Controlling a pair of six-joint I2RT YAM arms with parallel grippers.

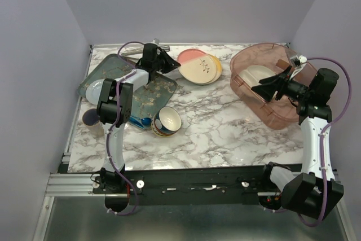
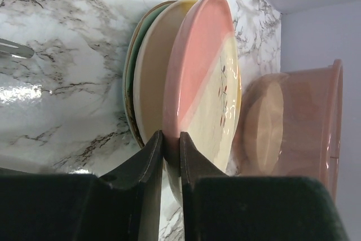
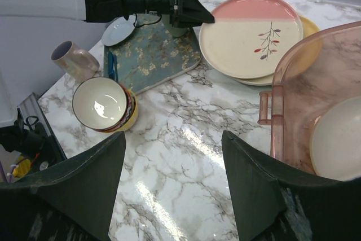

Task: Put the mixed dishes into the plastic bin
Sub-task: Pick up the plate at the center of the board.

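— Where do you have the left pincer point(image 2: 172, 142)?
— I have it closed on the rim of the pink-and-cream plate point(image 2: 206, 77), one finger on each face of the rim, on the side nearest the dark-green tray point(image 1: 152, 97); that plate tops a stack at the back of the surface point(image 1: 225, 134); a yellow-and-cream plate point(image 3: 310, 29) and a mint green plate point(image 2: 134, 66) sit under it
— And the other arm?
— My right pincer point(image 3: 172, 156) hangs open, fingers wide apart, gripping nothing; it hovers over the left part of the plastic bin point(image 1: 271, 114), which stands on the right side of the surface
— Anything in the bin?
— I see one cream plate point(image 1: 258, 73) inside, toward the back-left wall
— The bowl?
— The patterned bowl point(image 1: 167, 121) stands upright on the surface, just beside the tray's front corner; a mug point(image 3: 70, 57) stands upright to its left
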